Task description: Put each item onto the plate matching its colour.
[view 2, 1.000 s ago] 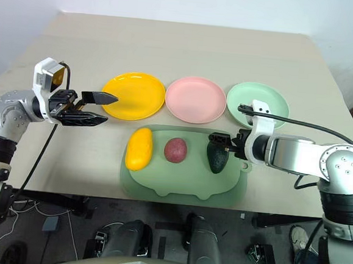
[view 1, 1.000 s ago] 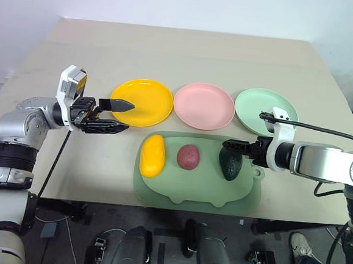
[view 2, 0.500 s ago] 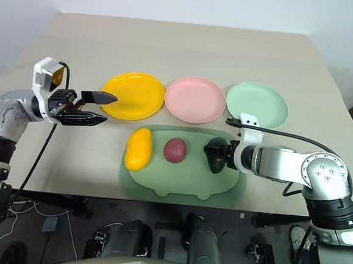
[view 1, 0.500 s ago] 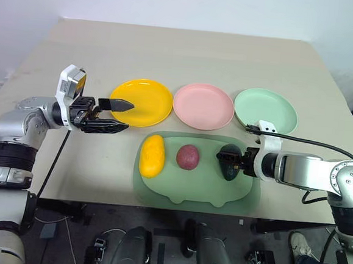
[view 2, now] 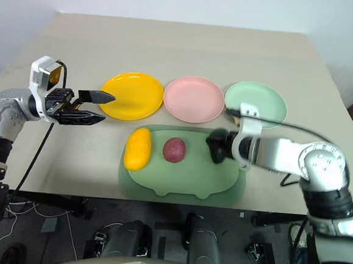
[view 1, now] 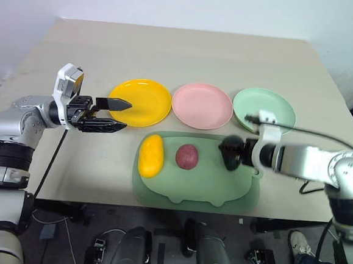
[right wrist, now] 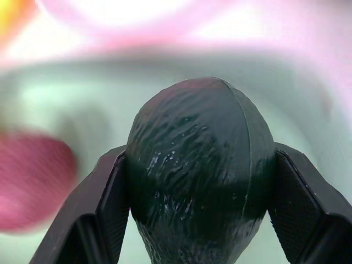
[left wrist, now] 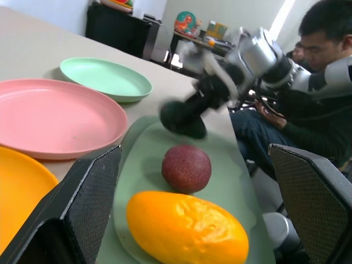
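1. The dark green avocado is clamped between the two black fingers of the right gripper, which press on its two sides.
2. The avocado is seen over the right part of the green pig-shaped mat; whether it touches the mat cannot be told.
3. The round dark red fruit lies on the mat just to the left of the held avocado, apart from it.
4. The oblong yellow fruit lies at the mat's left edge, lengthwise front to back, apart from the red one.
5. Three plates are set in a row behind the mat: the yellow plate on the left, the pink plate in the middle, the pale green plate on the right. All three are bare.
6. The pale green plate is found just behind the right gripper.
7. The left gripper is held with its fingers spread wide and nothing between them, over the table at the yellow plate's left rim, pointing to the right.
8. A seated person is seen beyond the table in the left wrist view.
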Controlling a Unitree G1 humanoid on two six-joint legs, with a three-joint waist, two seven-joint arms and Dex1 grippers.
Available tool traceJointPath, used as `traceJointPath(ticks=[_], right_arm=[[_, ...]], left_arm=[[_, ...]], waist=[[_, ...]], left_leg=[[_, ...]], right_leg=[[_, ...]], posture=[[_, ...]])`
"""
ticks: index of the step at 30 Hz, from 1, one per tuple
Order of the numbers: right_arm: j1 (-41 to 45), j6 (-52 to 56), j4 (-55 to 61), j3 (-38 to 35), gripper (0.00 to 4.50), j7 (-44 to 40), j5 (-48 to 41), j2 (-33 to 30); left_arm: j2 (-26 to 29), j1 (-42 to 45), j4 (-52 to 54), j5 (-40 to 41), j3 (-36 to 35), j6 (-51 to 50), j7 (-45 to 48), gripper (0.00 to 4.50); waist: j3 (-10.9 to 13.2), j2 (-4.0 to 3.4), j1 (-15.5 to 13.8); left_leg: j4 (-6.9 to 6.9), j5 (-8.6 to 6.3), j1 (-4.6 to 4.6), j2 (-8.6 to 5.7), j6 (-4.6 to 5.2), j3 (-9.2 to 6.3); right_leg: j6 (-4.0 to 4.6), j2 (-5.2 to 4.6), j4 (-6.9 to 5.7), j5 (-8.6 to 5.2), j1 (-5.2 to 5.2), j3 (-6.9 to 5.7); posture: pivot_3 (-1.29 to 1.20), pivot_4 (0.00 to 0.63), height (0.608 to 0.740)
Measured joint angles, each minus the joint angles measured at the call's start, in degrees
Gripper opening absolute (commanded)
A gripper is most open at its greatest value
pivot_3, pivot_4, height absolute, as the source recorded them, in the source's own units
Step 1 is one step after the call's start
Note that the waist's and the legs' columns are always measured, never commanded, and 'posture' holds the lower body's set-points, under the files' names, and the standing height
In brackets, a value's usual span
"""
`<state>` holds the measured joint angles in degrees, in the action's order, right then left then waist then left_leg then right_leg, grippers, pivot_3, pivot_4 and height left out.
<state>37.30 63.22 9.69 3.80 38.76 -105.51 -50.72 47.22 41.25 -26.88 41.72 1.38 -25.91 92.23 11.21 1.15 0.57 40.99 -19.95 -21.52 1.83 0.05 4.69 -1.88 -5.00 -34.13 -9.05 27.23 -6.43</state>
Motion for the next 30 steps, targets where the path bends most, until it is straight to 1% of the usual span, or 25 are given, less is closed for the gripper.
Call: traceJointPath(ticks=[1, 2, 3, 5, 9, 12, 14, 15, 16, 19, 22, 26, 30], right_arm=[[2.49, -2.31, 2.09, 0.03, 3.05, -12.15, 8.85, -3.18], [4.12, -3.29, 2.89, -0.38, 3.05, -18.58, 12.45, -4.29], [6.79, -2.7, 1.22, -0.94, 3.05, -24.89, 15.03, -4.37], [7.89, -0.29, -2.57, -0.88, 3.05, -29.02, 16.54, -4.24], [8.69, -1.44, -11.79, 1.25, 3.05, -38.23, 31.4, -2.8], [11.2, -5.61, -20.03, 2.02, 3.05, -42.67, 42.54, -1.01], [12.69, -7.84, -25.94, 1.73, 3.05, -45.08, 48.33, 0.39], [12.99, -9.66, -28.07, 2.14, 3.05, -46.53, 51.54, 0.72], [13.07, -13.08, -30.8, 2.84, 3.05, -48.31, 56.59, 1.07], [14.48, -15.92, -37.2, 2.57, 3.05, -51.45, 63.43, 3.14], [14.79, -16.28, -40.66, 2.39, 3.05, -54.66, 68.27, 5.52], [15.06, -17.82, -45.66, 1.51, 4.4, -58.08, 73.18, 8.31], [15.49, -19.08, -47.27, -0.46, 4.46, -59.36, 76.9, 9.69]], left_arm=[[0.0, 0.03, -0.01, 0.01, 0.0, 0.0, 0.01, 4.5], [0.0, 0.02, -0.12, 0.0, -0.01, 0.0, 0.01, 4.5], [-0.1, 0.04, -0.17, -0.01, 0.0, 0.03, 0.0, 4.5], [-0.36, 0.07, -0.19, 0.0, 0.04, 0.09, 0.0, 4.5], [-0.33, 0.07, -0.49, -0.05, 0.0, 0.07, 0.0, 4.5], [-0.2, 0.04, -0.29, -0.04, -0.02, -0.04, 0.0, 4.5], [0.11, -0.01, -0.14, -0.02, -0.08, -0.1, 0.0, 4.5], [0.13, 0.0, 0.07, -0.01, -0.11, -0.13, 0.0, 4.5], [0.23, -0.02, 0.15, 0.0, -0.14, -0.18, 0.0, 4.5], [1.02, -0.4, 0.32, 0.0, -0.39, -0.47, 0.0, 4.5], [1.11, -0.48, 0.89, 0.01, -0.52, -1.0, 0.0, 4.5], [1.12, -0.62, 1.11, -0.01, -0.66, -1.26, 0.0, 4.5], [1.19, -0.65, 1.11, -0.01, -0.7, -1.37, 0.0, 4.5]], waist=[[0.0, 0.0, -0.15], [-0.01, 0.0, -0.23], [-0.09, 0.14, -0.21], [-0.16, 0.27, -0.26], [-0.13, 0.21, -0.31], [-0.12, 0.21, -0.19], [-0.12, 0.21, -0.05], [-0.12, 0.2, -0.01], [-0.12, 0.2, 0.0], [-0.1, 0.18, 0.19], [-0.1, 0.17, 0.28], [-0.08, 0.14, 0.2], [-0.08, 0.13, 0.11]], left_leg=[[-0.01, -0.05, -0.05, -0.01, 0.08, -0.04], [-0.02, -0.08, -0.05, 0.04, 0.14, -0.09], [-0.02, -0.13, -0.03, 0.11, 0.23, -0.1], [-0.01, -0.14, -0.04, 0.09, 0.24, -0.08], [0.05, -0.14, -0.08, -0.03, 0.24, 0.07], [0.04, -0.14, -0.09, -0.06, 0.24, 0.09], [0.03, -0.13, -0.1, -0.06, 0.24, 0.13], [0.02, -0.13, -0.1, -0.06, 0.24, 0.18], [0.02, -0.13, -0.1, -0.06, 0.23, 0.2], [0.02, -0.12, -0.1, -0.06, 0.22, 0.23], [0.01, -0.11, -0.08, -0.04, 0.19, 0.24], [0.01, -0.07, -0.08, -0.05, 0.13, 0.25], [0.02, 0.04, -0.09, -0.06, -0.07, 0.24]], right_leg=[[0.0, 0.07, 0.04, -0.01, 0.02, 0.0], [0.0, 0.16, 0.04, -0.02, 0.0, 0.0], [0.0, 0.27, 0.04, -0.01, -0.08, -0.01], [0.0, 0.21, 0.05, -0.01, -0.13, -0.02], [-0.1, -0.03, 0.03, 0.06, -0.05, 0.04], [-0.12, -0.01, 0.04, 0.06, -0.04, 0.04], [-0.12, 0.01, 0.04, 0.06, -0.03, 0.03], [-0.12, 0.0, 0.04, 0.06, -0.03, 0.03], [-0.12, 0.0, 0.03, 0.06, -0.02, 0.03], [-0.12, 0.01, 0.02, 0.07, 0.0, 0.03], [-0.12, 0.03, 0.0, 0.07, 0.0, 0.03], [-0.12, 0.01, 0.0, 0.07, -0.01, 0.04], [-0.13, -0.01, 0.01, 0.07, -0.01, 0.03]], posture=[[0.0, 0.15, 0.74], [0.0, 0.15, 0.74], [0.0, 0.15, 0.74], [0.0, 0.15, 0.74], [0.0, 0.15, 0.74], [0.0, 0.15, 0.74], [0.0, 0.15, 0.74], [0.0, 0.15, 0.74], [0.0, 0.15, 0.74], [0.0, 0.15, 0.74], [0.0, 0.15, 0.74], [0.0, 0.15, 0.74], [0.0, 0.15, 0.74]])
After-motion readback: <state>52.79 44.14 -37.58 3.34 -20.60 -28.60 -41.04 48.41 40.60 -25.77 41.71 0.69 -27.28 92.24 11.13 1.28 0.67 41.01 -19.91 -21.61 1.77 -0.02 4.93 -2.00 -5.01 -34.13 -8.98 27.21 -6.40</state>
